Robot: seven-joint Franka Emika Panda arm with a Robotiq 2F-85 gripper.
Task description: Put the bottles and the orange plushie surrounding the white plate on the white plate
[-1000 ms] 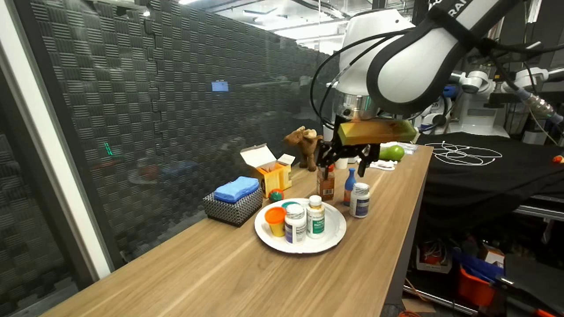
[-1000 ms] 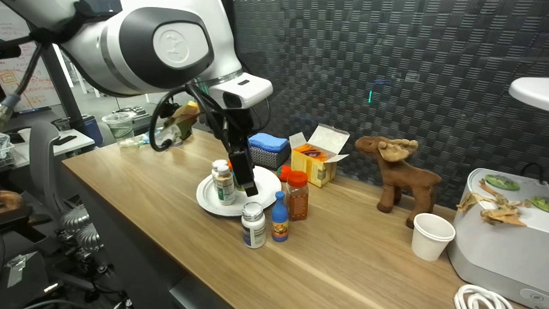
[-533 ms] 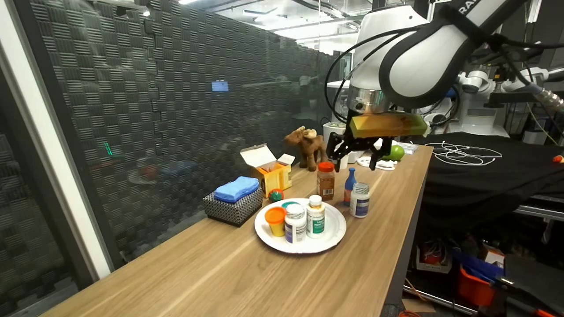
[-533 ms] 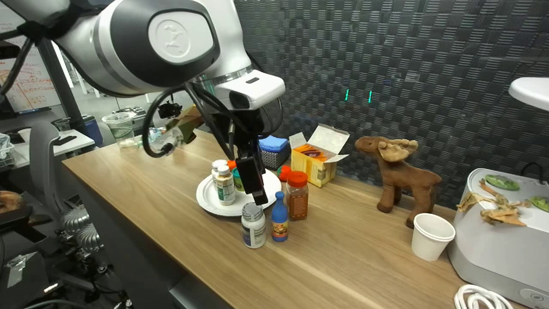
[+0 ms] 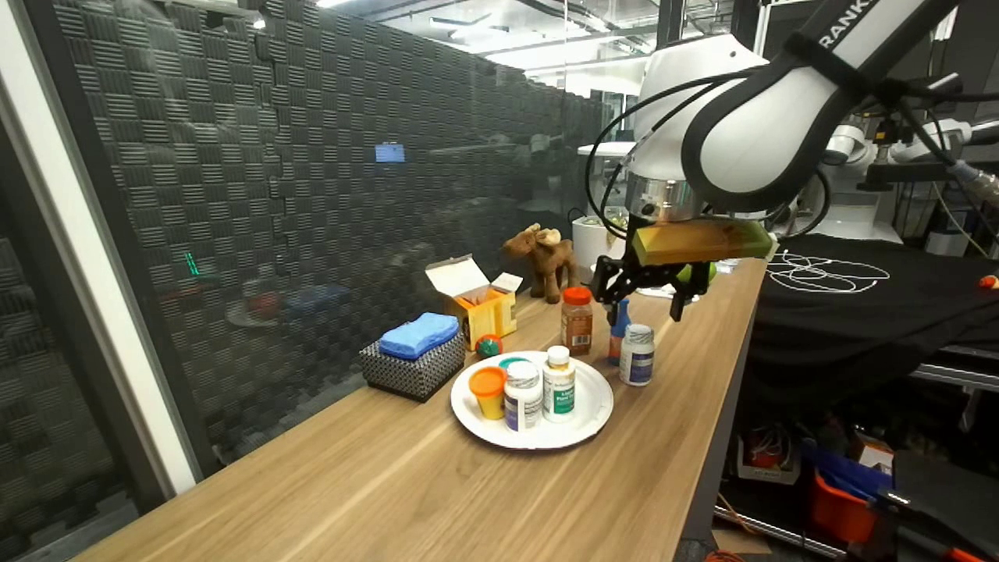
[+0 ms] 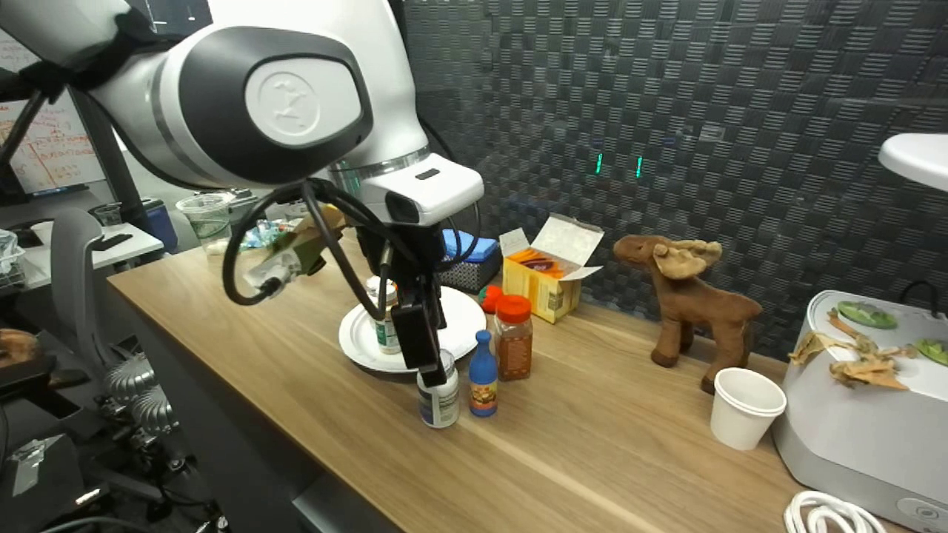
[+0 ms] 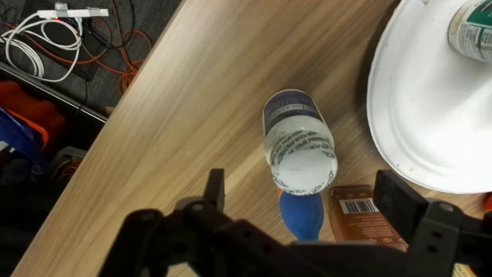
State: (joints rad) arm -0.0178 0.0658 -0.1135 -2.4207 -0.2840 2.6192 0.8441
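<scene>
My gripper (image 5: 644, 314) hangs open above the table, nothing between its fingers. In the wrist view a white bottle (image 7: 294, 115) stands upright on the wood, its cap beyond the gap between the fingertips. A blue bottle (image 6: 483, 377) and a dark reddish, red-capped bottle (image 6: 513, 348) stand close by. The white plate (image 5: 593, 421) bears a white bottle (image 5: 523, 410), a green-labelled bottle (image 5: 559, 394), an orange-lidded yellow tub (image 5: 490, 398) and a teal lid (image 5: 511, 362), mostly hidden. Behind the plate sits a small orange-red lump with green (image 5: 489, 346), seemingly the orange plushie.
Along the wall stand a black box (image 5: 414, 373) with a blue cloth, an open yellow carton (image 5: 492, 318) and a brown toy moose (image 6: 689, 296). White cups (image 6: 746, 407) and a white appliance (image 6: 852, 429) stand further along. The table edge (image 7: 115, 109) runs beside the white bottle.
In an exterior view the gripper has moved right, away from above the reddish bottle, then dropped lower near the white bottle. It has stayed open; the bottles have not moved.
</scene>
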